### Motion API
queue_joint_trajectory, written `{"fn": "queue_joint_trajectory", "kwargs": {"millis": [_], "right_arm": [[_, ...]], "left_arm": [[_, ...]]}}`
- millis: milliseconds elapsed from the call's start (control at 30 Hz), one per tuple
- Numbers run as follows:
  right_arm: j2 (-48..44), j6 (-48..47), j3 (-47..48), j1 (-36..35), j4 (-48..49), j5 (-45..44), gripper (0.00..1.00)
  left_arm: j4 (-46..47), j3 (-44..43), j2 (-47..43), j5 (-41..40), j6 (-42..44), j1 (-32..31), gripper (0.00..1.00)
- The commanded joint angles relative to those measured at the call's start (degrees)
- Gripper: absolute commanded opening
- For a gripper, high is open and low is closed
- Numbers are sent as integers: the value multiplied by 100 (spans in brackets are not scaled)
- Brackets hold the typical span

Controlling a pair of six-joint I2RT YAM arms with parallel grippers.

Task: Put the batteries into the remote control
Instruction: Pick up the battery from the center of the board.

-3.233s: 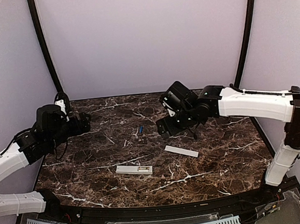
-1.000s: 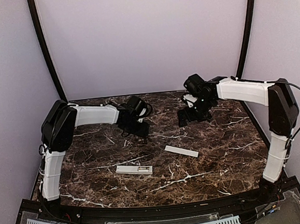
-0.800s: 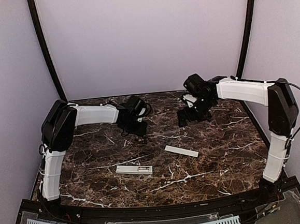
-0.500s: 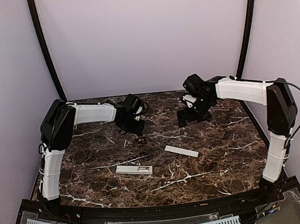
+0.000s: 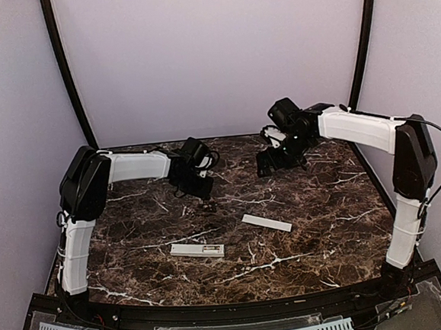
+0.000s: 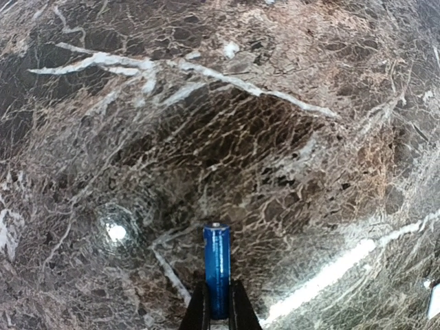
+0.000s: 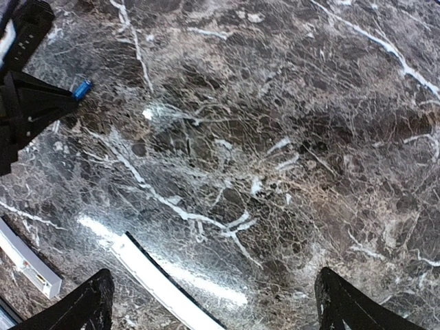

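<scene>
**A:** Where is the battery?

**B:** In the left claw. Its two dark fingertips are pinched nearly together on the lower end of the blue cell, one on each side. The rest juts straight out beyond them, capped end towards the marble table.

**A:** Does it touch the marble?

**B:** The wrist view does not settle that. From above, the left claw hangs over the far part of the table, left of centre, and the cell is too small to make out there.

**A:** And the right claw?

**B:** The right claw is spread wide, with nothing between its fingers. It hovers over the far right of the table, well apart from the left one. In its own view, a blue tip pokes out past the left claw's black fingers at upper left.

**A:** The remote control?

**B:** The remote control lies flat near the front of the table, with a small recess showing in its upper face. It is well apart from both claws. A flat white strip lies to its right, a little farther back, not touching it.
</scene>
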State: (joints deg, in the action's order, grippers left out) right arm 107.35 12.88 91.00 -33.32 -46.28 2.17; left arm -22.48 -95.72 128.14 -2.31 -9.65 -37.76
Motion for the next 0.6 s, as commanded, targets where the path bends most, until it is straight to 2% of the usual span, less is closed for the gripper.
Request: {"fn": "queue_joint_trajectory", "kwargs": {"millis": [0,133,233,400,533,567], "right_arm": [[-189,-196,222,-16,262,376,99],[-430,-271,255,-4,534,851,99],[-591,-361,382,56,740,1208,99],[-794,-271,771,328,1032,1944,98],[-1166,36,881,564,1575,2706,94],[-1312,54,843,579,1791,2934,92]], "left_arm": [[-327,-118,-322,669,197,38,0],[-388,-202,-536,1178,216,52,0],[-311,-439,-791,1708,-108,126,0],[462,-457,-1373,2117,-352,150,0],[1340,-265,-2032,2254,73,36,0],[1804,-68,-2305,2281,176,3,0]]}}
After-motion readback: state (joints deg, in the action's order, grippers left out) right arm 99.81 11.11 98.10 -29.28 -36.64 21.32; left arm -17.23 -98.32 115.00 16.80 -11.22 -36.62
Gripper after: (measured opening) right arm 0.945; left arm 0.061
